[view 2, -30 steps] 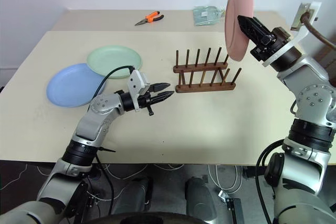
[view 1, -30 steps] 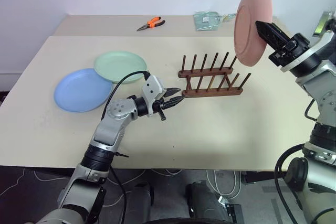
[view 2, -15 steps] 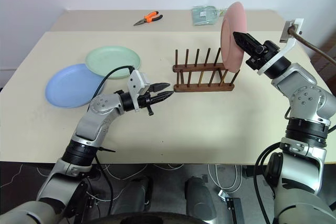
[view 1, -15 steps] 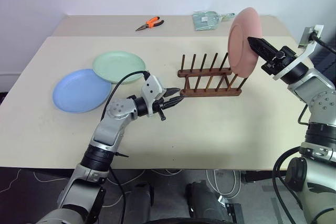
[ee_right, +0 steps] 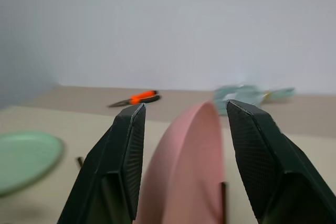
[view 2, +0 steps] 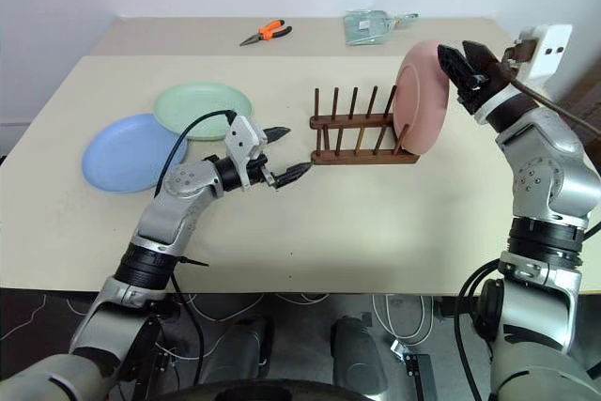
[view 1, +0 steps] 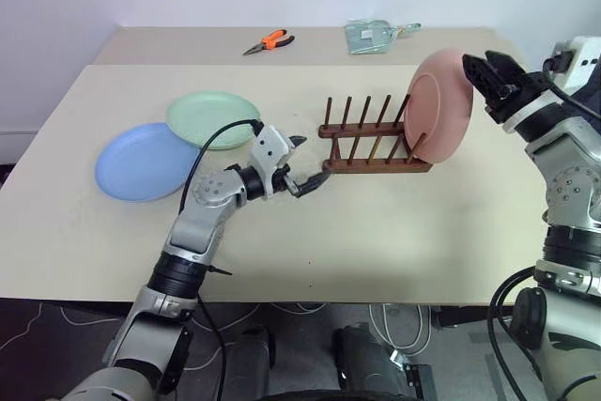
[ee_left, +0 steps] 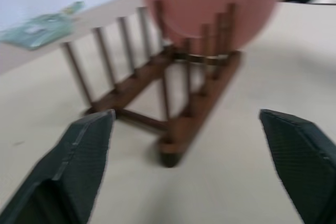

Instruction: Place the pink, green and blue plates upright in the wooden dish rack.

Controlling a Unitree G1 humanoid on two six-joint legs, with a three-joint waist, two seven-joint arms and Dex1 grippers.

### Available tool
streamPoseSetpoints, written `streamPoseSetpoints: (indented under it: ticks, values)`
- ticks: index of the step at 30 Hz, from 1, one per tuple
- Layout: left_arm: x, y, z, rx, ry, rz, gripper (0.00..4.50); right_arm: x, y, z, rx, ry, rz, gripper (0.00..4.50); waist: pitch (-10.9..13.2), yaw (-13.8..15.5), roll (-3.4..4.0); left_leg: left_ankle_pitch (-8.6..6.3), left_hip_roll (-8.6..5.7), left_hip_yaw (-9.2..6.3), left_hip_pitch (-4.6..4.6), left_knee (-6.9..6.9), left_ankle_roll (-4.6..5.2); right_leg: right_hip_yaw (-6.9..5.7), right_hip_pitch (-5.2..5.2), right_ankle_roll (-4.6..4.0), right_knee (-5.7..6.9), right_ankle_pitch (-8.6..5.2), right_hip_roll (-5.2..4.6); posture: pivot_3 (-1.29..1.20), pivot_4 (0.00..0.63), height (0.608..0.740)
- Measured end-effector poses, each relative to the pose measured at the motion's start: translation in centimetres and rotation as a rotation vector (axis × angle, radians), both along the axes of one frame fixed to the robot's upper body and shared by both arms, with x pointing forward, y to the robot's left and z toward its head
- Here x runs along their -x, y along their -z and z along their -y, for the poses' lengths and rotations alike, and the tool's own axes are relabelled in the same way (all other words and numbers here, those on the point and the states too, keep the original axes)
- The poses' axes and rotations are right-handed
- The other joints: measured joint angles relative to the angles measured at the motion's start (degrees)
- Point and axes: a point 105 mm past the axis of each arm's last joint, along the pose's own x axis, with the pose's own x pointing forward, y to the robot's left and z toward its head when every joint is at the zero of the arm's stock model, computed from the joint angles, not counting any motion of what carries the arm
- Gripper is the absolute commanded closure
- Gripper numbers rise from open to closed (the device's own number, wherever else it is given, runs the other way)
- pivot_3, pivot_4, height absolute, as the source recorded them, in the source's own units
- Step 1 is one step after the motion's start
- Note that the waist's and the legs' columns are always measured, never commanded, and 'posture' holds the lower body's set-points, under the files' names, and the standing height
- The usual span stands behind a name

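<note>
The pink plate [view 1: 439,105] stands upright at the right end of the wooden dish rack [view 1: 368,143], leaning between the last pegs. My right gripper [view 1: 485,67] is open at the plate's upper right rim; in the right wrist view the plate [ee_right: 184,166] rises between the fingers [ee_right: 123,166] with a gap on each side. The green plate [view 1: 214,119] and the blue plate [view 1: 147,161] lie flat and overlapping on the table's left. My left gripper [view 1: 308,161] is open wide just off the rack's left end, holding nothing; the left wrist view faces the rack [ee_left: 173,108].
Orange-handled pliers [view 1: 269,42] and a clear packet [view 1: 376,35] lie on the far table section. The cream table [view 1: 376,232] has bare room in front of the rack. The white block at the far right is part of my right wrist.
The pink plate came down from the air into the rack's right end. My right gripper opened and let go of it. My left gripper opened wide by the rack's left end.
</note>
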Motion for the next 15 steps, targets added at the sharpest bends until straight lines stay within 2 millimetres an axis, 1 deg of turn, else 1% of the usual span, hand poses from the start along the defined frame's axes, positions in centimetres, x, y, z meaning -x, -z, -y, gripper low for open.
streamPoseSetpoints:
  ticks: [2,3,5,6,8,9,11,13,14,15]
  values:
    - [-1.3,-0.7,-1.5,0.026,-0.111,0.017,0.00,0.6,-1.5,0.4,0.081,0.045,0.054,0.23,0.0,0.0,0.00,0.00,0.00,0.00,-0.01,-0.01,0.00,0.00,-0.03,0.01,0.02,0.00,0.00,0.00,0.150,0.740]
    - [-2.2,-1.2,-2.7,0.044,-0.193,0.028,0.00,1.0,-2.4,0.3,0.133,0.060,0.088,0.06,0.0,0.0,0.00,0.00,0.00,-0.01,-0.01,-0.02,0.00,0.00,-0.06,0.01,0.03,0.01,0.01,0.00,0.150,0.740]
    - [-3.9,-2.4,-5.6,0.117,-0.387,0.039,0.00,1.8,-4.2,-0.7,0.222,0.056,0.156,0.06,0.0,-0.3,0.00,0.00,0.01,-0.01,-0.01,-0.04,0.00,0.00,-0.10,0.04,0.07,0.02,0.01,0.00,0.150,0.740]
    - [-4.8,-3.1,-7.5,0.181,-0.511,0.031,0.00,2.3,-5.0,-1.8,0.273,0.031,0.190,0.06,0.0,-0.4,-0.02,0.00,0.02,-0.02,-0.02,-0.04,0.00,0.00,-0.12,0.05,0.07,0.03,0.02,0.00,0.150,0.740]
    - [-5.8,-3.9,-11.5,0.287,-0.740,0.005,0.00,3.7,-5.6,-5.3,0.401,-0.089,0.243,0.06,0.0,-0.5,-0.04,0.00,0.04,-0.06,-0.01,-0.07,0.00,-0.01,-0.12,0.07,0.07,0.02,0.04,0.00,0.150,0.740]
    - [-6.0,-3.8,-13.2,0.328,-0.837,-0.022,0.00,4.4,-5.3,-7.1,0.457,-0.154,0.250,0.06,0.0,-0.5,-0.04,0.00,0.04,-0.07,-0.01,-0.08,0.00,-0.01,-0.10,0.10,0.07,0.01,0.04,0.00,0.150,0.740]
    - [-6.1,-2.8,-15.6,0.390,-0.981,-0.100,0.00,5.1,-3.4,-10.1,0.540,-0.280,0.213,0.06,0.1,-0.2,-0.15,0.00,0.02,-0.07,-0.02,-0.04,0.00,-0.02,-0.06,0.15,0.05,0.02,0.02,0.00,0.150,0.740]
    - [-5.9,-1.6,-16.7,0.436,-1.060,-0.171,0.00,5.4,-0.9,-11.9,0.592,-0.370,0.138,0.06,0.1,0.3,-0.29,0.01,-0.03,-0.10,-0.19,0.08,-0.02,-0.06,-0.10,0.23,0.04,0.06,-0.02,0.00,0.150,0.740]
    - [-5.8,-1.4,-17.1,0.458,-1.082,-0.193,0.00,5.5,0.0,-12.6,0.608,-0.401,0.116,0.06,0.2,0.5,-0.36,0.02,-0.04,-0.14,-0.31,0.14,-0.05,-0.08,-0.18,0.25,0.03,0.08,-0.04,0.00,0.150,0.740]
    - [-5.7,-1.0,-17.5,0.503,-1.103,-0.236,0.00,6.0,1.2,-13.7,0.617,-0.449,0.095,0.06,0.2,0.6,-0.44,0.06,-0.06,-0.17,-0.50,0.19,-0.10,-0.10,-0.32,0.30,0.02,0.13,-0.05,0.00,0.150,0.740]
